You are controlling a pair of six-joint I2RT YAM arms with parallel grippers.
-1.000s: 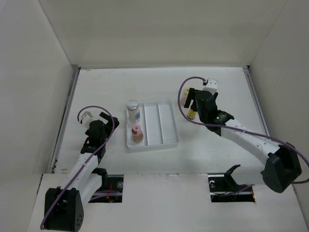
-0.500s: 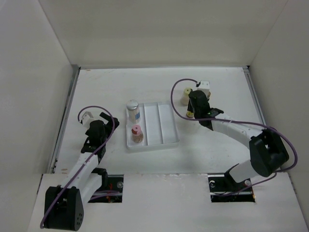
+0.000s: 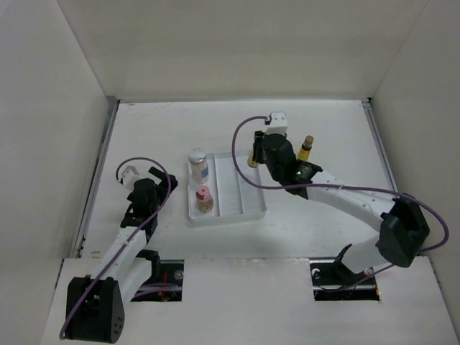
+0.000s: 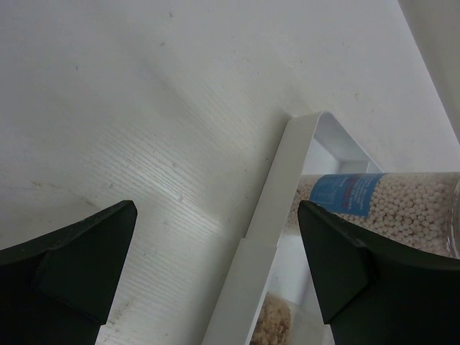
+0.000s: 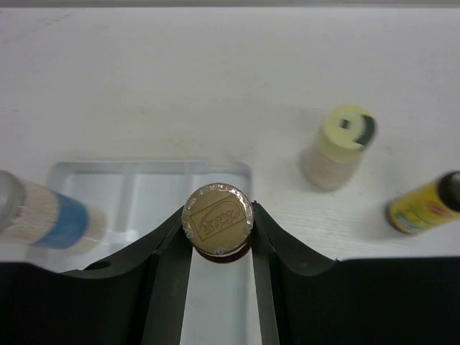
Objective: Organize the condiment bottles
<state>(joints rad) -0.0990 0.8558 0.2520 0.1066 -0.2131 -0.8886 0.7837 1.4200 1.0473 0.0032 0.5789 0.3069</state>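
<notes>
Right hand [image 5: 217,224] clenched on amber bottle [image 5: 216,215] near its cap. Probably light, rigid, slick. Left hand [image 4: 215,269] released, empty.

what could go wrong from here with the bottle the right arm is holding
The right gripper pinches the brown-capped bottle near its cap only, so it may swing or topple on release. It hangs close to the right rim of the white tray and could land on the wall, not in a compartment. The yellow-capped bottle stands near the arm and could get knocked.
</notes>
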